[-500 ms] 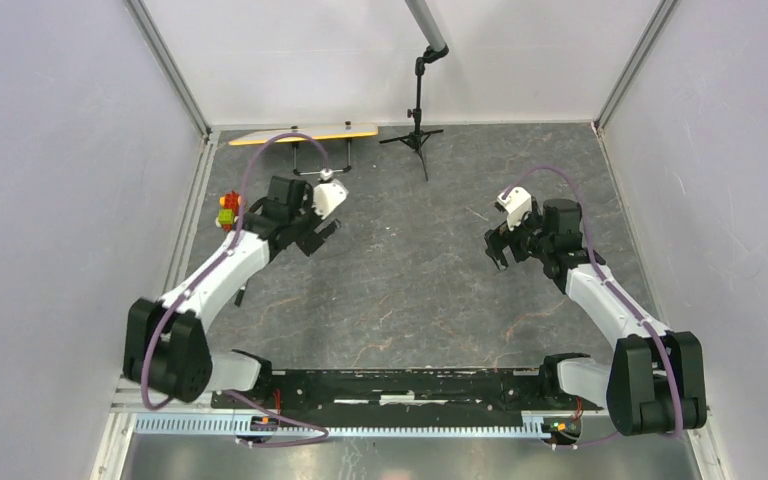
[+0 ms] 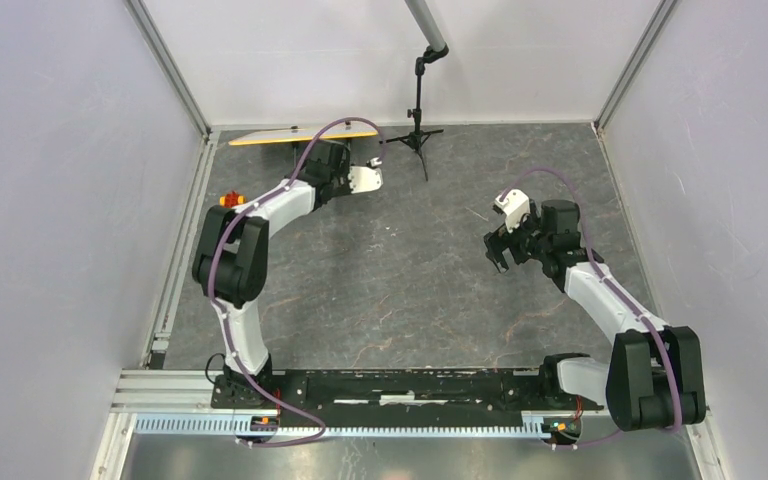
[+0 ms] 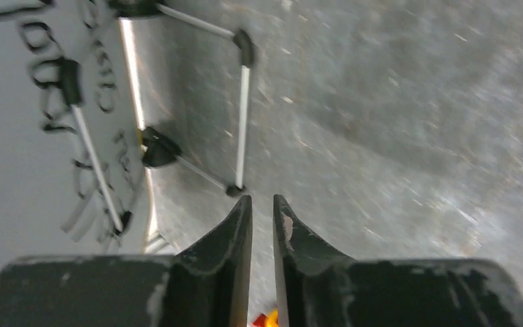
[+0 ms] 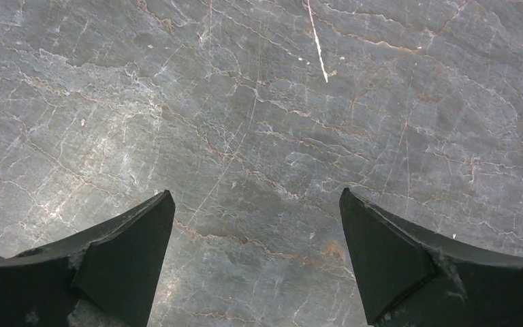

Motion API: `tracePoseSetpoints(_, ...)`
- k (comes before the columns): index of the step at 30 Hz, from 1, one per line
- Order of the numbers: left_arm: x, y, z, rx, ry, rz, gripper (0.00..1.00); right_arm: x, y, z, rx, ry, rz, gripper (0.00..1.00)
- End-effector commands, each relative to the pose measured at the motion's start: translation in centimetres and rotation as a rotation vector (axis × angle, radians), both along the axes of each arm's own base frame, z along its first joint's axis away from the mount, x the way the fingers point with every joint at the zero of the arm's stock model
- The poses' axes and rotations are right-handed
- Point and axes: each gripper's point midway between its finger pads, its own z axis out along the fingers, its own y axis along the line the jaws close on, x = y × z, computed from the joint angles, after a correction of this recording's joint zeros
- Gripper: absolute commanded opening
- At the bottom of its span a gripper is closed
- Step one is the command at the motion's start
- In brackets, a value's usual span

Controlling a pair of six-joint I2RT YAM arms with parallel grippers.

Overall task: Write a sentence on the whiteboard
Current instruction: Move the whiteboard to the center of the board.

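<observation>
The whiteboard stands at the back left and shows only its yellow-orange top edge from above. The left wrist view has its white face at the left, with the sentence in blurred black script. The board's stand of thin white rods with black joints rests on the table beside it. My left gripper is just short of a stand foot; its fingers are a narrow gap apart with nothing between them. My right gripper hangs wide open over bare table.
A black tripod stands at the back centre, right of the left gripper. A small red and yellow toy lies near the left wall. White walls close in the dark marbled table on three sides.
The left arm has swung from the middle left of the table to the back, up to the whiteboard's stand. The right arm has not moved.
</observation>
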Motion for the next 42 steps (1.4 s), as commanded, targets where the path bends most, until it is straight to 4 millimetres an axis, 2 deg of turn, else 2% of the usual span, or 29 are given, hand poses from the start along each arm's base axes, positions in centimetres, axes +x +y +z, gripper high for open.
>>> tracePoseSetpoints(1, 5.5, -1.8, 2.6, 0.042, -0.106, -0.122, 0.17, 0.6, -0.3, 0.2, -0.019, -0.014, -0.002, 0.97)
tracePoseSetpoints(3, 6.7, -1.9, 1.7, 0.064, -0.091, -0.134, 0.08, 0.5, -0.4, 0.0, -0.023, -0.007, 0.000, 0.97)
tracePoseSetpoints(6, 8.3, -1.8, 0.5, 0.095, -0.078, -0.146, 0.03, 0.5, -0.4, -0.3, -0.029, 0.003, 0.003, 0.97)
tracePoseSetpoints(12, 9.9, -1.2, -2.3, 0.161, -0.053, -0.169, 0.02, 0.4, -0.4, -0.8, -0.036, 0.018, 0.007, 0.97)
tracePoseSetpoints(18, 11.8, 0.5, -4.7, 0.208, -0.035, -0.158, 0.02, 0.3, -0.4, -1.1, -0.036, 0.028, 0.014, 0.97)
tracePoseSetpoints(23, 11.8, 1.6, -6.7, 0.253, 0.002, -0.171, 0.02, 0.2, -0.4, -1.1, -0.037, 0.030, 0.017, 0.97)
tracePoseSetpoints(26, 11.5, 1.9, -7.6, 0.305, -0.036, -0.190, 0.02, 0.3, -0.4, -1.1, -0.038, 0.028, 0.016, 0.97)
tracePoseSetpoints(34, 10.6, 2.4, -6.8, 0.359, -0.128, -0.185, 0.02, 0.3, -0.3, -1.2, -0.035, 0.035, 0.020, 0.97)
tracePoseSetpoints(42, 12.0, 2.5, -4.8, 0.379, -0.196, -0.167, 0.02, 0.2, -0.3, -1.2, -0.037, 0.033, 0.020, 0.97)
